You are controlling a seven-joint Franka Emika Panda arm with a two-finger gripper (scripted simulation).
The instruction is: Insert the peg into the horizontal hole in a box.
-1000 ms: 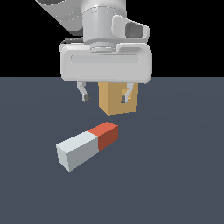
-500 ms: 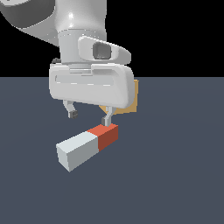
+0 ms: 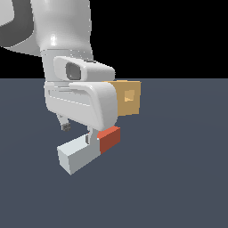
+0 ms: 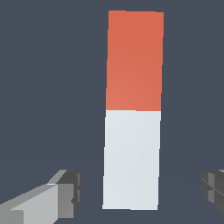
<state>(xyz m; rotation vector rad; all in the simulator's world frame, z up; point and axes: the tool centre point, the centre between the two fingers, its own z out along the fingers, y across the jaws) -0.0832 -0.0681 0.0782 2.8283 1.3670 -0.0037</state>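
Observation:
The peg [image 3: 89,149] lies flat on the dark floor, its pale grey part toward the exterior view's left and its red-orange end [image 3: 109,139] toward the box. The tan box [image 3: 129,98] stands behind it, its square hole [image 3: 129,95] facing the camera. My gripper [image 3: 79,131] hangs open just above the peg's pale part, one finger on each side. In the wrist view the peg [image 4: 132,109] runs between the two fingers [image 4: 59,197], with the gripper [image 4: 140,189] over its pale end. Nothing is held.
The floor [image 3: 178,178] is a plain dark grey-blue surface. The white hand body [image 3: 80,104] covers the box's edge on the exterior view's left.
The gripper has moved from in front of the box toward the exterior view's left and down over the peg. The box's hole face now shows. The peg has not moved.

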